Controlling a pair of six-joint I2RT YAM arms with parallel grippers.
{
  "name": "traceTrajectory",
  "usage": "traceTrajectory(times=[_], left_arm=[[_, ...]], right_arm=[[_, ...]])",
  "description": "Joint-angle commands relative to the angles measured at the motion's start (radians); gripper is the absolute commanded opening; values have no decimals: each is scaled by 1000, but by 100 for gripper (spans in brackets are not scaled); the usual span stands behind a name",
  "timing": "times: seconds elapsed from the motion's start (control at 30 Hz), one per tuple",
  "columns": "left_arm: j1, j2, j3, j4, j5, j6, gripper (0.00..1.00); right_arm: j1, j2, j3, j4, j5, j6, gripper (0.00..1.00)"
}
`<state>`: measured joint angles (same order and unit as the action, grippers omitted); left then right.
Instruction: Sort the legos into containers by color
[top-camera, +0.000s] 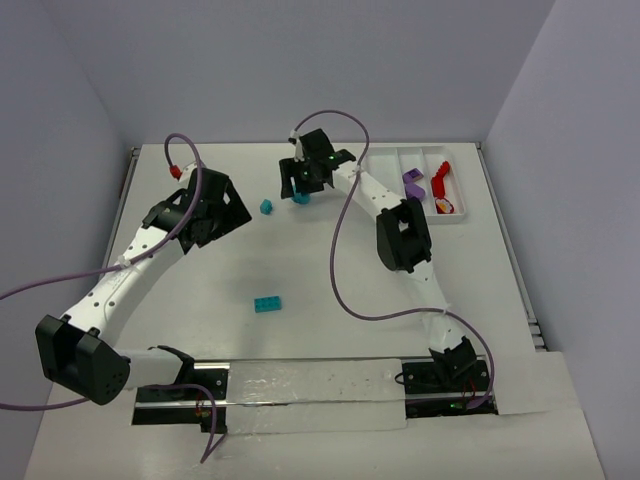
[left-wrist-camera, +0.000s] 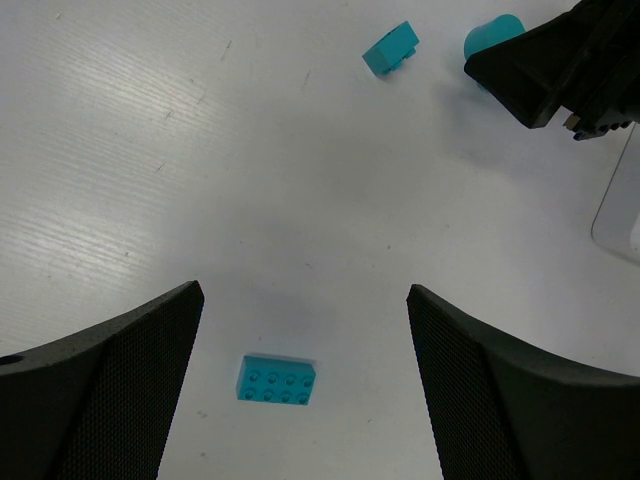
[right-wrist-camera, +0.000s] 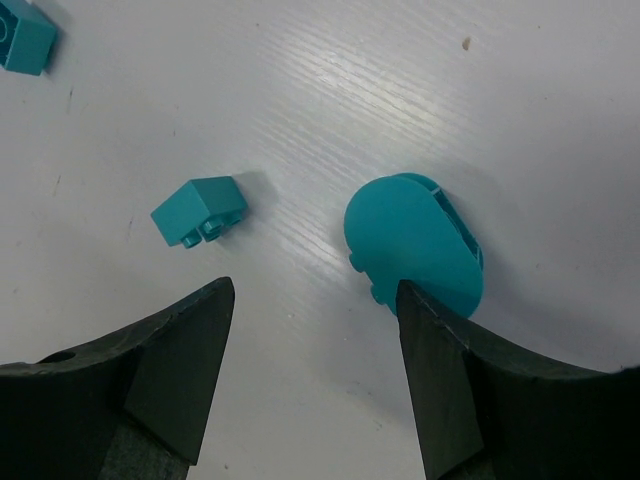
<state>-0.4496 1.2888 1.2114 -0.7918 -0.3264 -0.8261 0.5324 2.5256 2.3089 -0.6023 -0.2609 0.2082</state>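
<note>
Since the rounded teal piece (right-wrist-camera: 415, 240) sits centre-right of the frame against one finger only, the right gripper (right-wrist-camera: 315, 290), jaws open and not clamping, should shift right to centre it before closing. Left gripper (left-wrist-camera: 300, 290) hangs wide open.

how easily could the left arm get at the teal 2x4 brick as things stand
Probably yes: the left gripper is open and aimed at the teal 2x4 brick, bare table around it; the right gripper is away at the rounded teal piece.
</note>
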Motion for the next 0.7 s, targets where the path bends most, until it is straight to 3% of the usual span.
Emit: traceTrajectory(times=[0.0,0.13,0.3,0.47,0.67], left_arm=[[8,-22,33,22,9,5,91],[8,6,32,46,31,-2,91],[8,116,113,39,38,-13,91],[-2,223,177,66,40,-28,91],[-51,471,434,0,-5,-92,89]], right_arm=[[15,-59,-50,13,-20,-6,73],[15,-175,-144,41,-4,-10,74],[1,-421,-388,160,36,-1,77],[-48,-572,-500,139,81,14,77],[-123,-846,-841,188,167,72,79]])
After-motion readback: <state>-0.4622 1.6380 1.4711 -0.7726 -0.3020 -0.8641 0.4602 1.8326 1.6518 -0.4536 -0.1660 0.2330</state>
